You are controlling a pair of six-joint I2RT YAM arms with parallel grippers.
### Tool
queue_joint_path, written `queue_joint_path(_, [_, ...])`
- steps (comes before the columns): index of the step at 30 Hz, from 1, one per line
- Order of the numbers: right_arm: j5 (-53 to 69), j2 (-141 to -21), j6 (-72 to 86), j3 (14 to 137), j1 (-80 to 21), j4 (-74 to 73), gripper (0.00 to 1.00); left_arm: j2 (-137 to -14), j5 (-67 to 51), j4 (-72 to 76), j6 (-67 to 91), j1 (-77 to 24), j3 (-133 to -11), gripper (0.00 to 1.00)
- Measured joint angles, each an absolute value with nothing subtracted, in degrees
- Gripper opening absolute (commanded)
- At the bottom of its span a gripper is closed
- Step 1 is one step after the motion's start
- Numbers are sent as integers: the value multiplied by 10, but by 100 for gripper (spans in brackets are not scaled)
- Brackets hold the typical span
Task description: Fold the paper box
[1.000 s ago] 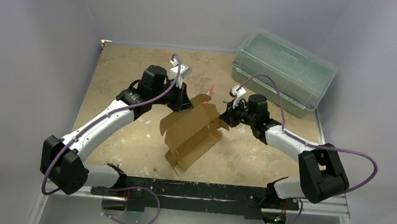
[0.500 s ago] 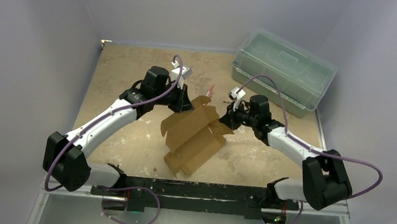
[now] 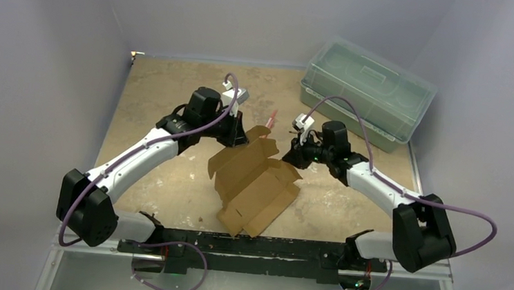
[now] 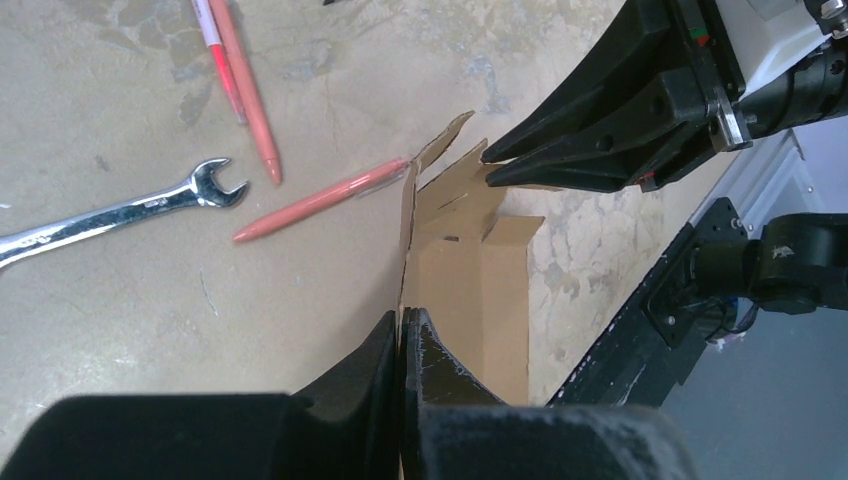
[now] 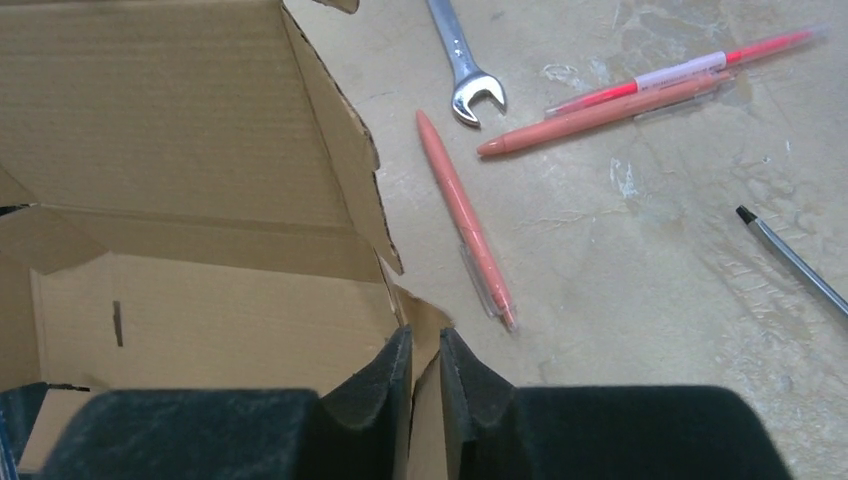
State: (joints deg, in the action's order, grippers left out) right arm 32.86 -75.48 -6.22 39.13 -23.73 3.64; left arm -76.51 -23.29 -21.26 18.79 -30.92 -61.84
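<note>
Left wrist view: your left gripper [image 4: 402, 325] pinches the box [image 4: 480, 290] wall to steady it. Opposite, your right gripper [image 5: 425, 350] sits narrow around a flap [image 5: 420, 315], grip uncertain. The box lies between them.

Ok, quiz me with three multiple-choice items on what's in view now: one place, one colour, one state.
1. The lidded bin sits: A) at the near left corner B) at the far right corner of the table C) between the arms.
2. The pen lying nearest the paper box is: A) salmon B) blue C) green.
3. The left pincer is: A) wide open B) gripping a pen C) shut on the paper box's edge.

B, the top view shows it far right. A, the right wrist view shows its colour. C, the left wrist view shows it closed on the cardboard edge.
</note>
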Motion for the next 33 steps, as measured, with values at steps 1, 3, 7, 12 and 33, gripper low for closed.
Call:
queue_joint_path(1, [327, -761, -68, 400, -237, 25, 23, -767, -228, -219, 184, -309, -623, 0])
queue_joint_path(3, [322, -773, -83, 423, -237, -3, 27, -771, -221, -225, 177, -309, -630, 0])
queue_joint_path(7, [312, -802, -122, 478, -237, -67, 37, -779, -214, -238, 164, -309, -653, 0])
queue_joint_path(12, [303, -836, -166, 536, -237, -145, 48, -784, -212, -246, 154, -309, -670, 0])
queue_joint_path(33, [275, -916, -197, 590, -237, -188, 0, -794, -219, -286, 113, -309, -713, 0])
